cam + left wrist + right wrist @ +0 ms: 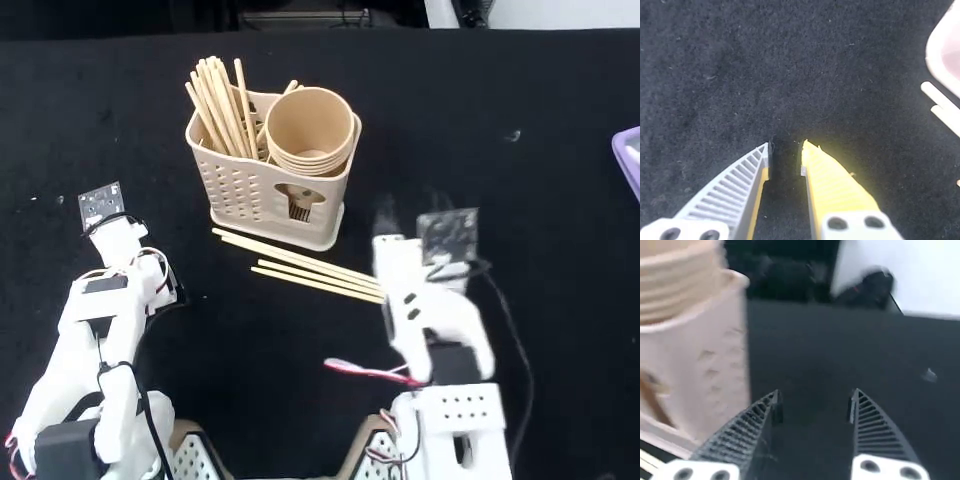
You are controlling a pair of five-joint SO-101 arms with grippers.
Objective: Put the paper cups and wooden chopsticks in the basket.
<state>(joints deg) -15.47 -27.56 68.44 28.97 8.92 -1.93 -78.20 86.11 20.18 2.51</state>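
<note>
Cups [310, 128] stacked in basket [250, 190] | loose chopsticks [300, 262] beside it (on cloth [520, 200]) | left gripper [785, 147], right gripper [815, 400] parted

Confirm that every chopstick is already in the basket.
No, several chopsticks lie on the table beside the basket.

My left arm [100, 330] is white plastic with black motor blocks and thin black cables looped along it. It carries a small black tag [101, 205] speckled with white. My left fingers [735, 192] do not match: one is pale grey with ribbed slats, the other plain yellow, each on a white mount with dark screw holes. My right arm [435, 320] is white too, with a dark square tag [447, 235], a red cable [365, 372] and a base plate [460, 408] dotted with holes. My right fingers [740, 437] are both black and ribbed.
</note>
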